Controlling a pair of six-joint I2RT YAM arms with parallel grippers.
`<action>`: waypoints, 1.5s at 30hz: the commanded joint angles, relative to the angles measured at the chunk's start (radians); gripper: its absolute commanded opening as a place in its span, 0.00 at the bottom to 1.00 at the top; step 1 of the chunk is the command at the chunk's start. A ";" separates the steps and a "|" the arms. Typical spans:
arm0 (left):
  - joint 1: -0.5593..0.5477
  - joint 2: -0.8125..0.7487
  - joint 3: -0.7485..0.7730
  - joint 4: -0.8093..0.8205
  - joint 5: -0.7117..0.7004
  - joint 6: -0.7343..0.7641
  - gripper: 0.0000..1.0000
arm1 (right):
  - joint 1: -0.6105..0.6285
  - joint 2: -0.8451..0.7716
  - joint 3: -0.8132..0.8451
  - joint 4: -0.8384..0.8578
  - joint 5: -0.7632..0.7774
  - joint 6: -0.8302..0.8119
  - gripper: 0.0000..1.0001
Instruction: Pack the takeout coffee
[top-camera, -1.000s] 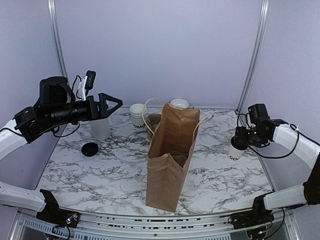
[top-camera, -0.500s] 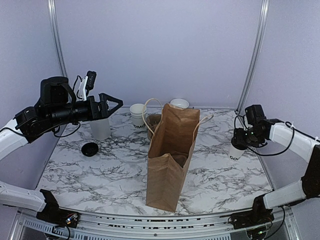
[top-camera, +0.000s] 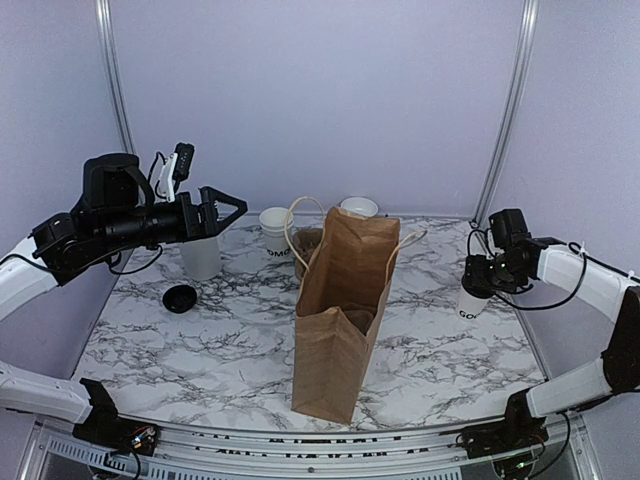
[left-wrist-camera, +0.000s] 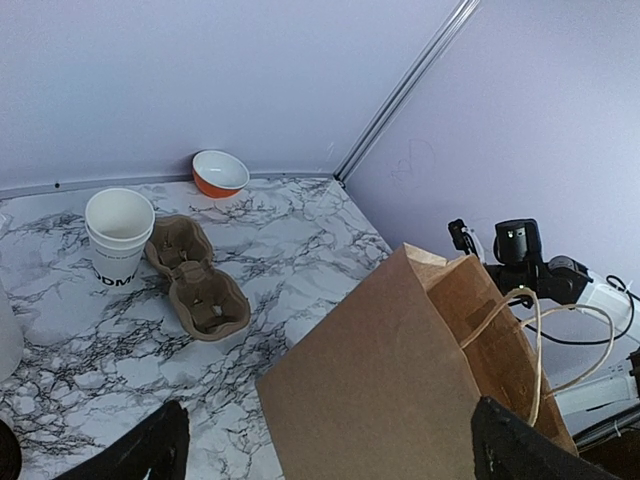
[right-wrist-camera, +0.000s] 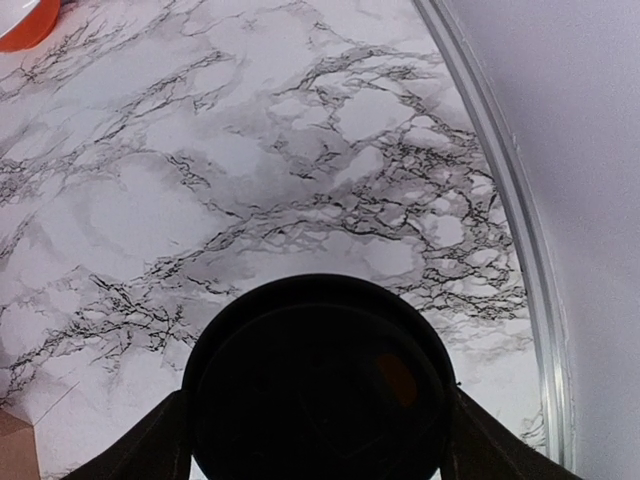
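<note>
Although the right end effector (top-camera: 479, 283) grips the takeout coffee (top-camera: 470, 305), the cup is unpacked, well apart from the paper bag (top-camera: 340, 320), while the left end effector (top-camera: 228, 214) gapes wide and empty.

Rear overview, wrist views, shared coffee (top-camera: 471, 302)

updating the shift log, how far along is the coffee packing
Done: paper bag stands open mid-table. In hand: right pincer grips the takeout coffee, right of the bag. Still to do: carry it into the bag. Left pincer is open, holding nothing.
</note>
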 joint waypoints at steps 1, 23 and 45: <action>0.005 0.011 0.035 -0.007 0.011 -0.008 0.99 | -0.008 0.012 0.012 0.004 0.002 -0.008 0.82; 0.005 0.018 0.047 0.000 0.037 -0.040 0.99 | -0.007 0.018 0.077 -0.059 0.010 -0.018 0.59; -0.087 0.094 0.134 -0.019 0.087 0.027 0.96 | 0.165 -0.075 0.504 -0.258 0.016 -0.014 0.57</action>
